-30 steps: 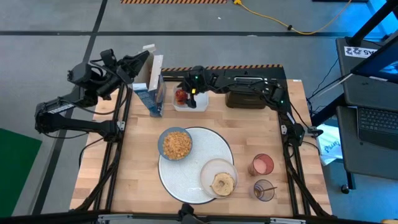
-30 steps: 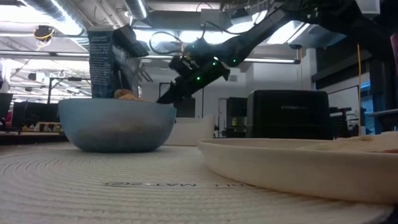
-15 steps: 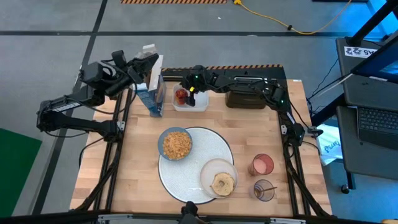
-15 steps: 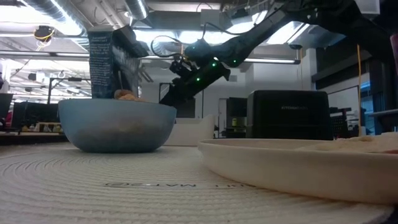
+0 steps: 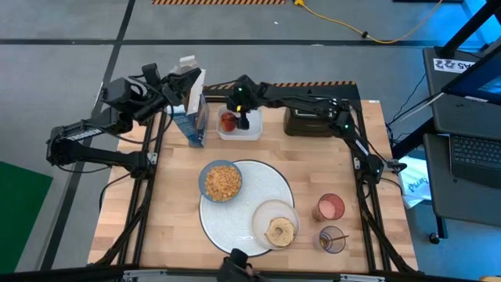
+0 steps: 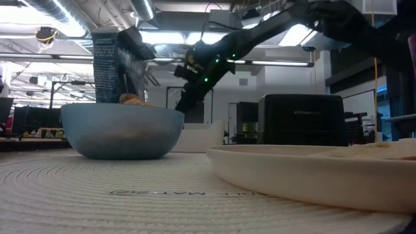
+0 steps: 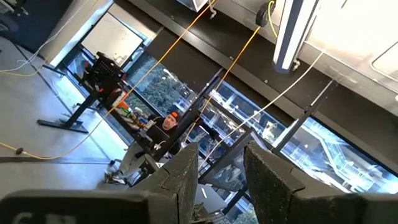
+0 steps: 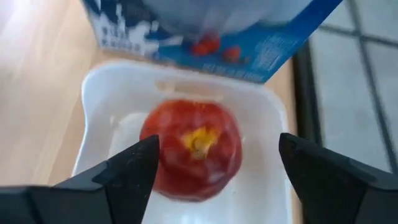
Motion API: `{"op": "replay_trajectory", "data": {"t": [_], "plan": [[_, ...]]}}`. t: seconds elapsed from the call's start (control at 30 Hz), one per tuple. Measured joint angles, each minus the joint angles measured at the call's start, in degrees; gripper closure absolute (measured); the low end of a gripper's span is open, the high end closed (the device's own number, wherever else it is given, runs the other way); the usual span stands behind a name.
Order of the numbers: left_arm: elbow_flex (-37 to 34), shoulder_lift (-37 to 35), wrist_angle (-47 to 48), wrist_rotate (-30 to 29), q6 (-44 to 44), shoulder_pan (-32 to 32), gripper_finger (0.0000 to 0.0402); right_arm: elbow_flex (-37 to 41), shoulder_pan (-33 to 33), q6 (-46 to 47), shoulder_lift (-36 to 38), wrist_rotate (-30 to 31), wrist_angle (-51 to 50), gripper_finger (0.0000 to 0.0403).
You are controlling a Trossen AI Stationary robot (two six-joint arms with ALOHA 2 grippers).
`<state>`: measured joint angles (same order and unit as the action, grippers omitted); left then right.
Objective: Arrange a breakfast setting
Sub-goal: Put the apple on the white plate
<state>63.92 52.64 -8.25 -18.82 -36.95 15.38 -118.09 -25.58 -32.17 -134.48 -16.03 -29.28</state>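
**A:** Over at the far left edge of the table, what do you see?

**B:** The left gripper [image 5: 182,88] sits by the top of a tall blue-and-white carton [image 5: 190,110] that stands upright. Its wrist camera looks up at the ceiling, two dark fingers [image 7: 184,174] standing a little apart with only air between them. Whether they pinch the carton, I cannot tell.

**A:** And just right of the carton?

**B:** A white square tub [image 5: 240,125] with rounded corners. The red apple [image 5: 227,121] lies in its left half, close to the carton. It is round, so it has no long axis; its yellowish stem dimple points up at the right wrist camera. The skin is glossy red.

**A:** Is the right arm on it?

**B:** The right gripper [image 5: 239,117] hangs over the tub, aimed down. Its fingers are spread wide, one on either side of the apple [image 8: 191,148], neither touching it.

**A:** Further right?

**B:** A black toaster [image 5: 308,121], boxy and matte, at the back edge.

**A:** And nearer the front?

**B:** A large round white mat [image 5: 270,182] of woven rings lies on the pale wooden table [image 5: 172,200]. On its left rim stands a blue bowl [image 5: 221,181] heaped with tan cereal [image 5: 222,180]. At its lower right edge is a small cream plate [image 5: 267,211] holding a bagel [image 5: 280,232], lying flat. Right of the mat stand a pink tumbler [image 5: 329,208] and, nearer the front, a purple tumbler [image 5: 333,240] with a thin spoon [image 5: 335,237] lying across its mouth, handle running left to right.
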Motion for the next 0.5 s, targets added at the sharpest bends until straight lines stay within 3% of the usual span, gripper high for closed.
{"op": "replay_trajectory", "data": {"t": [0.2,0.5], "plan": [[0.0,0.0,-0.02,0.3,0.0,-0.01,0.0282,-5.85,0.04,-2.26,-3.67,-1.94,-5.4,0.0075],[0.0,0.0,0.0,0.52,0.0,-0.02,0.0282,-5.94,1.14,-3.08,-4.13,-2.19,-5.46,0.0075]]}}
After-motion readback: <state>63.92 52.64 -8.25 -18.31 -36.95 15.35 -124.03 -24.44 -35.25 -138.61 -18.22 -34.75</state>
